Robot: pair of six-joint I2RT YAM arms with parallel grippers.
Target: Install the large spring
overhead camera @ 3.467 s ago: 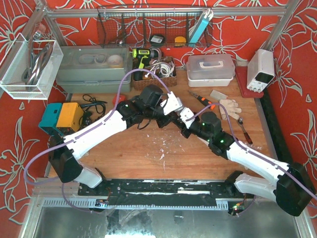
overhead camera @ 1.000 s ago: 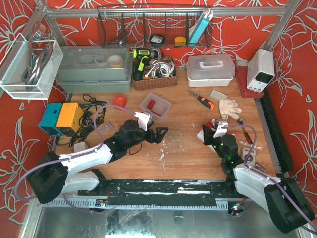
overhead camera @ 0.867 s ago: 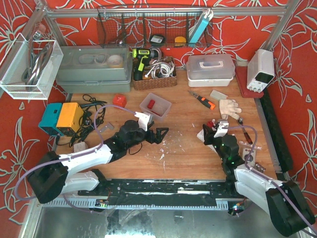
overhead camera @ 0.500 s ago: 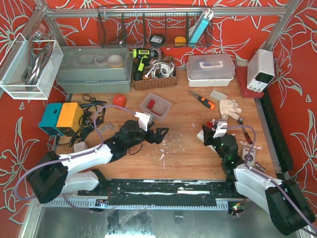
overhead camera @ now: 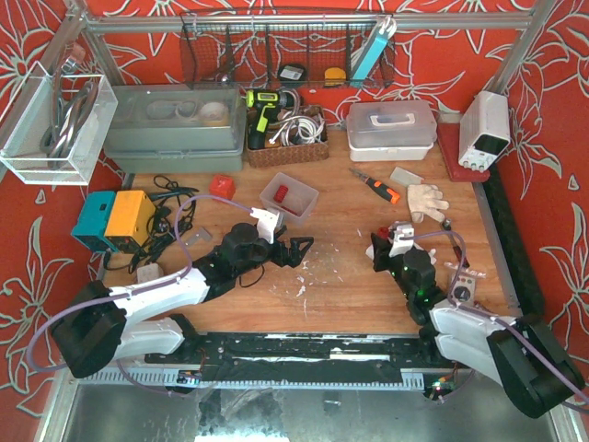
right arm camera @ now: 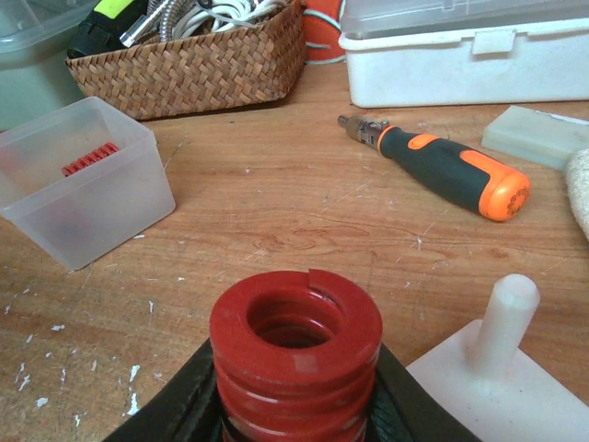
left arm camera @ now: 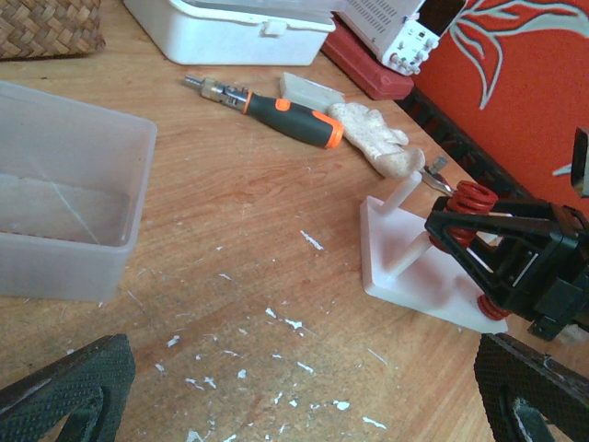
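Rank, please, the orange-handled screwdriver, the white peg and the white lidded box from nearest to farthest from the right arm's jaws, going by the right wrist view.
1. White peg, just ahead on the right.
2. Orange-handled screwdriver, farther back on the right, lying flat.
3. White lidded box, at the far back right.
The jaws themselves hold the large red spring.

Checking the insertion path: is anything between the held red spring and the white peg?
Nothing visible does. The right gripper holds the large spring beside the white peg on its base plate. Only bare plate and wood show between them.
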